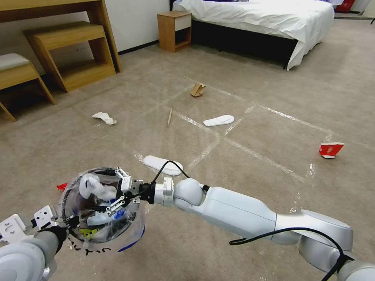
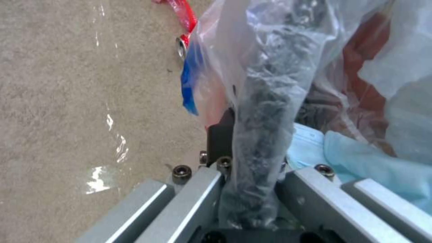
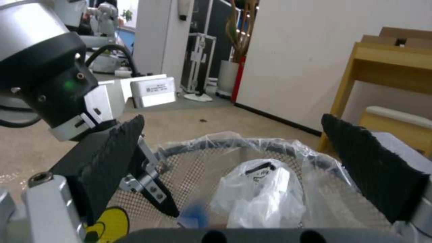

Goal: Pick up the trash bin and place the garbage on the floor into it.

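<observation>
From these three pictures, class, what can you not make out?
- Head view: the lettering on the trash bin bag, cut off and creased.
- Left wrist view: the bin wall inside the left gripper, veiled by crinkled plastic.
- Head view: red scrap, half hidden behind the bin.

The trash bin (image 1: 102,210), a round dark mesh bucket lined with crinkly clear plastic, hangs above the floor (image 1: 254,117) with a crumpled white plastic bag inside. Scattered on the beige carpet lie two white slippers (image 1: 218,120), a wooden stick (image 1: 169,116), folded cardboard (image 1: 197,89) and a red carton (image 1: 330,149).
</observation>
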